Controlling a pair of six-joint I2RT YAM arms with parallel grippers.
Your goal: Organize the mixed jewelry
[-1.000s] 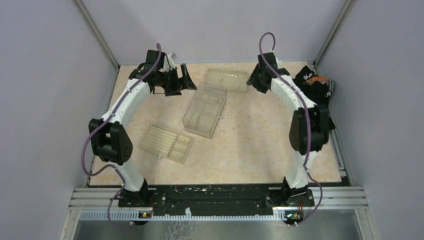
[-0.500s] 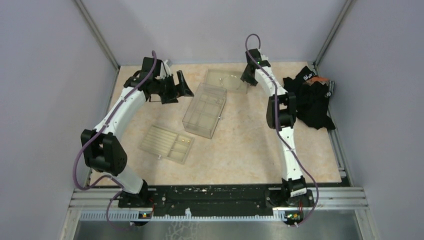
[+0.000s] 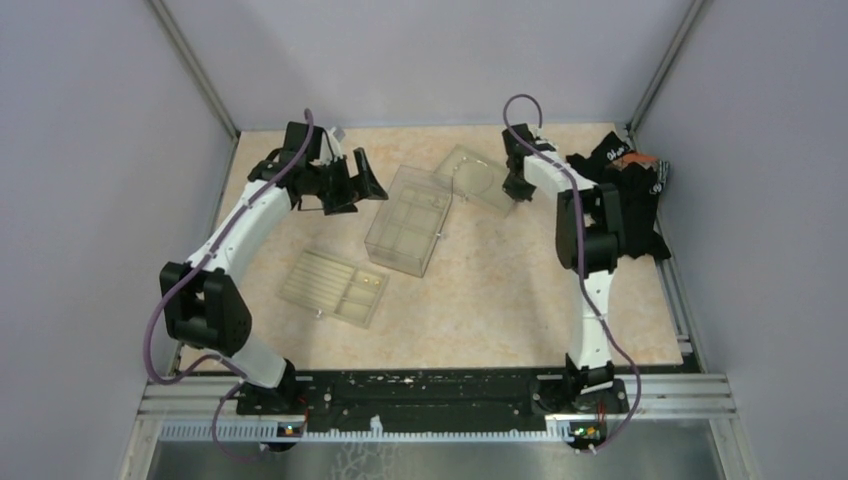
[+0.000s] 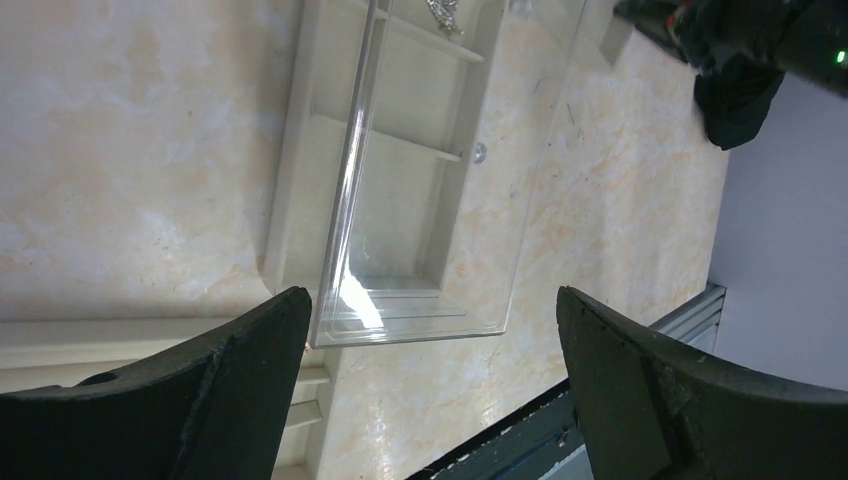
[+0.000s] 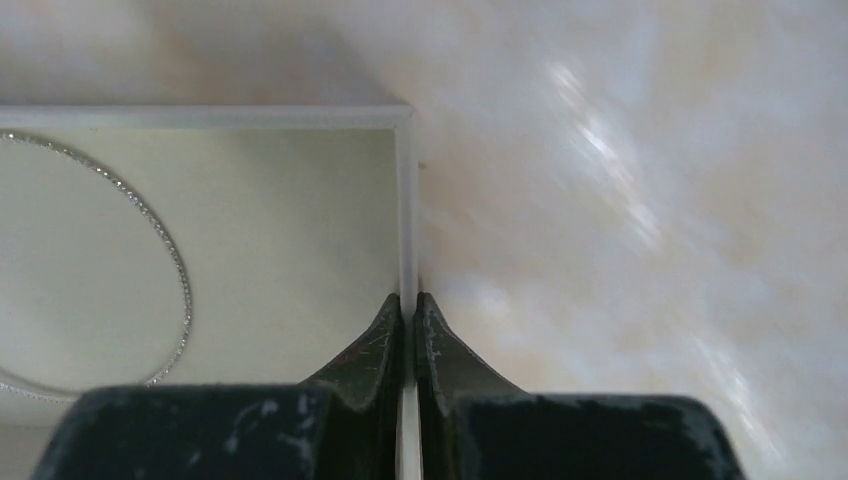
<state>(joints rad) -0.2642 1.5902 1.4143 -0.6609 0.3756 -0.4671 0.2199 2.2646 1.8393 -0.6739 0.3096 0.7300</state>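
A thin silvery loop (image 5: 172,255) of the mixed jewelry lies inside a shallow beige tray (image 5: 300,117), which sits skewed at the back of the table (image 3: 478,176). My right gripper (image 5: 408,300) is shut on that tray's side wall, one finger inside and one outside; in the top view this gripper (image 3: 516,190) is at the tray's right end. A few tiny metallic pieces (image 4: 443,12) lie in the far end of the clear compartment box (image 4: 400,170). My left gripper (image 4: 430,310) hangs open beside that box's far half with nothing in it, at the left of the box (image 3: 358,183).
The clear compartment box (image 3: 410,220) stands mid-table. A flat beige tray with slots (image 3: 335,287) lies nearer on the left. A black cloth heap (image 3: 625,190) fills the back right corner beside the right arm. Grey walls close three sides.
My right gripper has shut on the shallow tray's wall, and the tray has swung askew and shifted right. The right arm has reached down. The left arm has barely moved.
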